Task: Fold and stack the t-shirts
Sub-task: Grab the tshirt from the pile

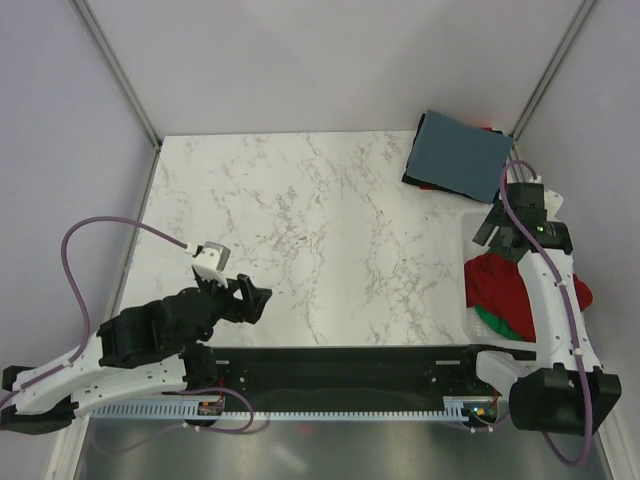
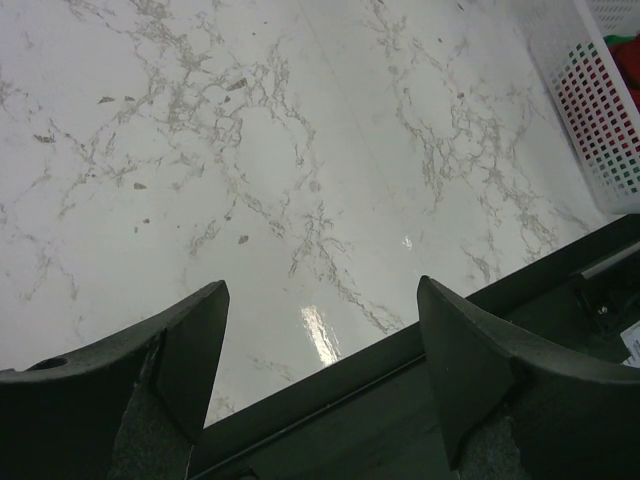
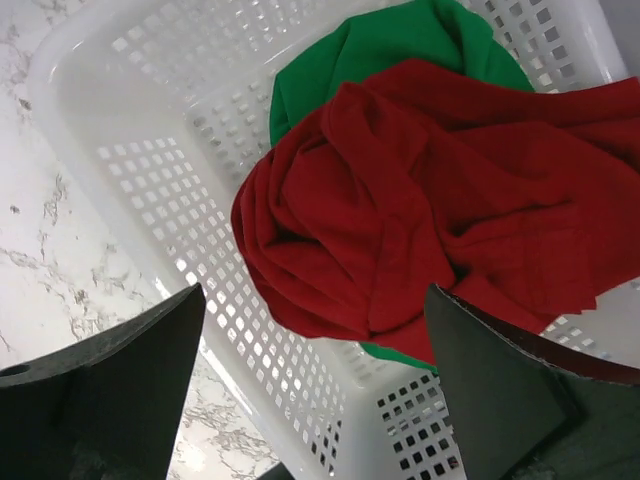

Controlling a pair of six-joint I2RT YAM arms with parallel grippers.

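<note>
A pick-up seems lined up: the right fingers [image 3: 110, 400] are spread wide above the white plastic slatted basket [image 3: 150, 170], where the crumpled bright red cloth t-shirt [image 3: 420, 210] lies atop a green cloth t-shirt [image 3: 400, 50]. The left fingers [image 2: 140, 380], wide and empty, are seen well left of it. A descent onto the red folds is called for next.

Counts: 1 crumpled bright red cloth tee [image 3: 420, 200], 1 green cloth tee [image 3: 400, 50], 1 folded slate-blue tee [image 1: 462, 152] on top of dark folded layers [image 1: 425, 185], number unclear. 1 white slatted plastic basket [image 3: 150, 170]. 2 black grippers: left gripper [image 2: 320, 283], right gripper [image 3: 315, 290].
</note>
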